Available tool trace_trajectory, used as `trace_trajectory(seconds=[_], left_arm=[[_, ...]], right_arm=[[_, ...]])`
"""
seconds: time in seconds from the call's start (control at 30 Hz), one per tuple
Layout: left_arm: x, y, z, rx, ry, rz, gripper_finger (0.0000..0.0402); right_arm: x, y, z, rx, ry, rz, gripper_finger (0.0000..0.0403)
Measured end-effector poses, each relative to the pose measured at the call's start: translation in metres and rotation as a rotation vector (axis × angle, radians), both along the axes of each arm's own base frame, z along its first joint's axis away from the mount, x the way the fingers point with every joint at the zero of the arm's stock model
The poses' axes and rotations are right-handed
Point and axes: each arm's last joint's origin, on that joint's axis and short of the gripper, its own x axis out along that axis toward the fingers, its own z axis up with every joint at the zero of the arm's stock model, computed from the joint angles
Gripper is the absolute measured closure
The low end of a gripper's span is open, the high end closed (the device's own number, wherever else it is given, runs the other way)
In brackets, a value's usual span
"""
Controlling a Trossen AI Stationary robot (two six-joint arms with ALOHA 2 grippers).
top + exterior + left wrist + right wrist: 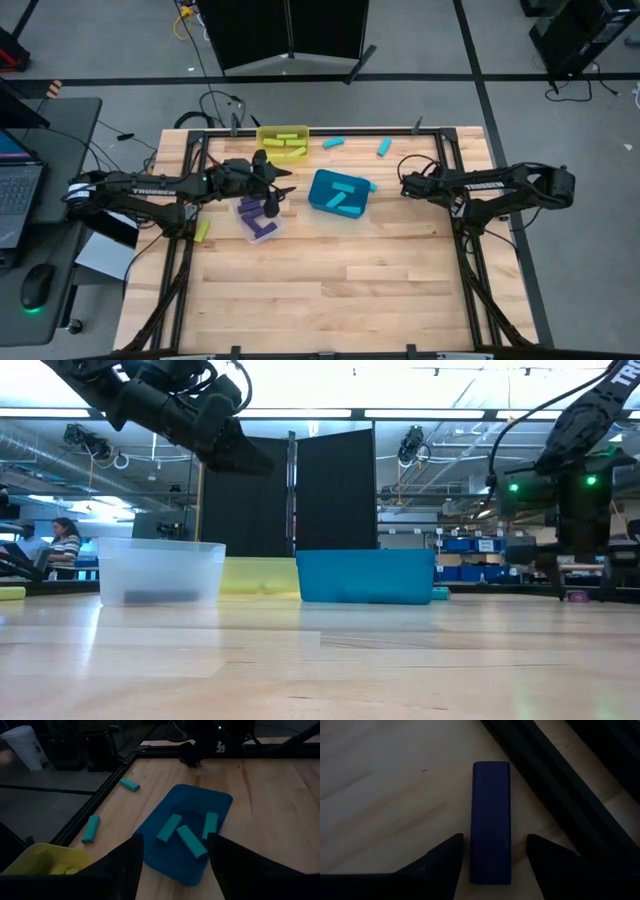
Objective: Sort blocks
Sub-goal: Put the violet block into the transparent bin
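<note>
My high view is evenly lit, shadows soft. The low view glares from ceiling lights (pixel 300 413) behind the arms, which go to silhouettes. Both wrist views run dim; the block (pixel 491 820) between the right pincer's fingers looks murky.

Cyan blocks (pixel 344 196) fill a teal bin (pixel 322 201); yellow bin (pixel 268 134), purple block (pixel 491 822).

Grey floor (pixel 120 40) surrounds the table, with a laptop desk (pixel 40 170) and ceiling strip lights (pixel 420 413).
</note>
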Motion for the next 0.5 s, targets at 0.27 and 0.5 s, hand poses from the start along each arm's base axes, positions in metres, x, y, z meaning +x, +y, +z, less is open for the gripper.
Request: trace_trajectory(seconds=[0.27, 0.5], left_arm=[[-0.0001, 0.0000, -0.0003, 0.000, 0.000, 0.000, 0.0175], [0.0000, 0.0000, -0.0002, -0.005, -0.002, 0.002, 0.0174]], right_arm=[[-0.0011, -0.0040, -0.0051, 0.007, 0.039, 0.003, 0.0205], [-0.0002, -0.0048, -0.0059, -0.002, 0.042, 0.023, 0.0283]])
